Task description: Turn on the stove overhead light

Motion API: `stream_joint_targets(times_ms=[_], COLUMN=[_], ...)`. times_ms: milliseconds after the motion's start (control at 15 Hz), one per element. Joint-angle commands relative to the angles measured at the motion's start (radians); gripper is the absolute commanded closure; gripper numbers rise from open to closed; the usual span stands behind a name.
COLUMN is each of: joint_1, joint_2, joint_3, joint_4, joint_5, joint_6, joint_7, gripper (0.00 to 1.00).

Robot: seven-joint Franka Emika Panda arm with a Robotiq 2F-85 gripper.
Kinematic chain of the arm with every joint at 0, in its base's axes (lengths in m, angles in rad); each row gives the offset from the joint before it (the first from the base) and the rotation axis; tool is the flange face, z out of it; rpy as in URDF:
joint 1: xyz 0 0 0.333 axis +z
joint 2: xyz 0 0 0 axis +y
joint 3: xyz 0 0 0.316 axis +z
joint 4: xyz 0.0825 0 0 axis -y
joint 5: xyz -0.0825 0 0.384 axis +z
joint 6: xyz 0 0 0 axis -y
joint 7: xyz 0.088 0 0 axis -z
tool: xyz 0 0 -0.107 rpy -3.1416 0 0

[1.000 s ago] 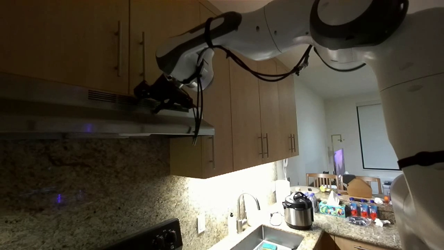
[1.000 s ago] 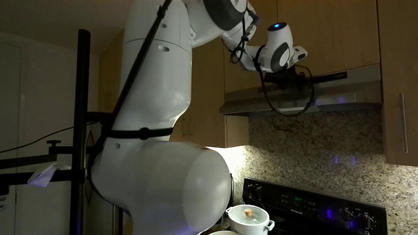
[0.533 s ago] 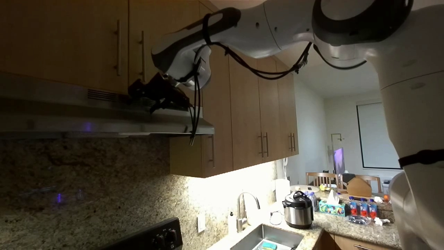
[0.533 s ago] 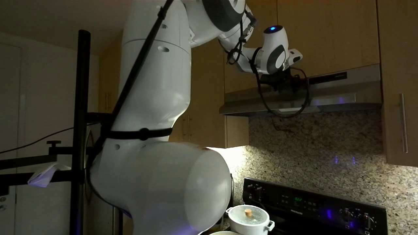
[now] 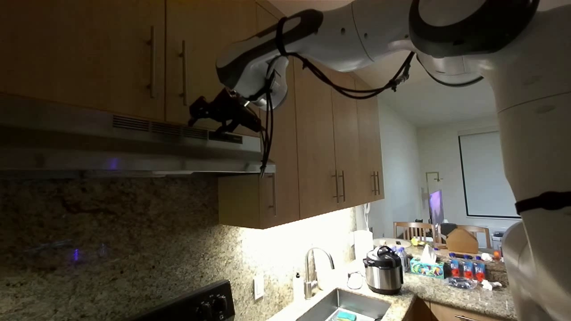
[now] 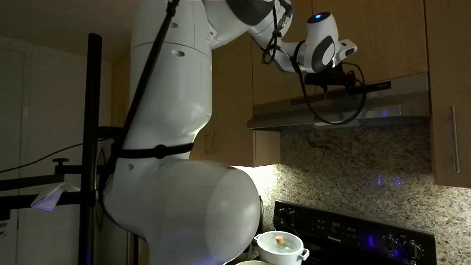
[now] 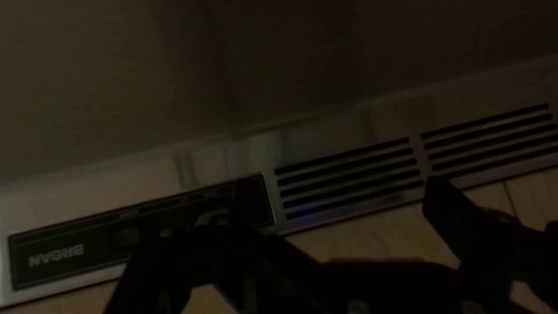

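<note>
2 jaws spread near range hood [image 6: 338,108].

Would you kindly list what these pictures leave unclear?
Part of the control strip: wrist view, behind one of the fingers.
Whatever the pale rim near the white pot belongs to: in an exterior view, cut off by the lower edge.
Markings on the stove knobs: too small in both exterior views.

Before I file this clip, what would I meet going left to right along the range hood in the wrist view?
Upside-down BROAN lettering → dark square control → left slotted vent → right slotted vent.
</note>
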Motion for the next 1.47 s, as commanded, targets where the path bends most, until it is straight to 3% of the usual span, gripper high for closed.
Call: stream_joint_targets(times_ms=[0, 1400], joint_1=[-0.005, 0.003], joint_2=[-0.027, 0.058], joint_3=[-0.009, -0.016], joint_4=[-0.022, 0.074], joint_5=[-0.010, -0.001], joint_6=[0.015, 0.007], joint_7=[-0.008, -0.021], gripper=[0.00, 0.00])
